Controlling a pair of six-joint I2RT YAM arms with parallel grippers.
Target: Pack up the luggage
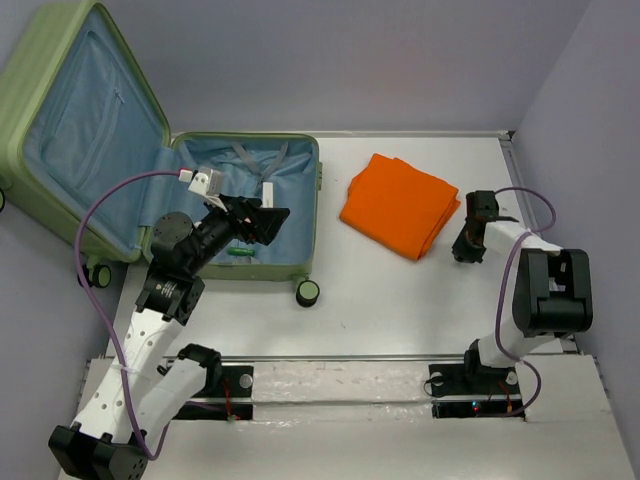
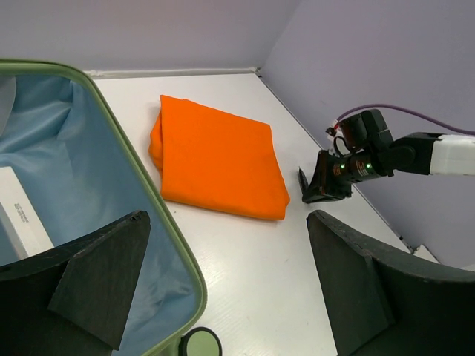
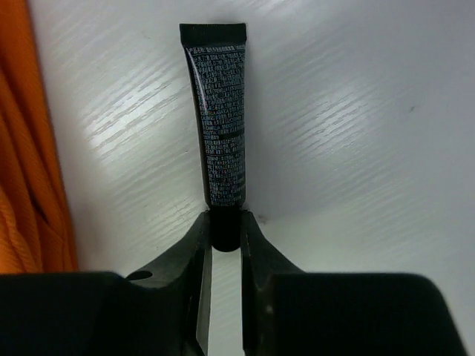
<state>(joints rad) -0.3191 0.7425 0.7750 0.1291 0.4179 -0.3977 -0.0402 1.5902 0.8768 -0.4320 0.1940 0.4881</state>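
From above, your luggage [image 1: 317, 200] lies open at the far left of the table [image 1: 400, 310], with its lid tilted up on the left and its blue-lined base flat on the surface. Your left gripper [image 1: 268, 225] hangs over that base with its jaws spread wide. Well apart to the right, past the folded orange cloth [image 1: 400, 205], your right gripper [image 1: 464, 250] is down at the table surface near the right wall. The luggage is far to its left, with the cloth between them. In the left wrist view, the left gripper [image 2: 226, 222] is over the base, inside the green rim of the luggage [image 2: 159, 200]. One finger is over the blue lining, where a white box [image 2: 22, 215] lies, and the other is over the lining too. A small black wheel [image 2: 200, 345] shows at the near edge. The orange cloth [image 2: 215, 159] lies just to the right of the rim, and the right gripper [image 2: 320, 185] sits to the right of the cloth. In the right wrist view, the right gripper [image 3: 225, 226] is pinched narrow on the cap end of a black tube [image 3: 221, 111] lying on the table, with its crimped end pointing away from the fingers. The orange cloth [image 3: 22, 163] runs along the left edge.
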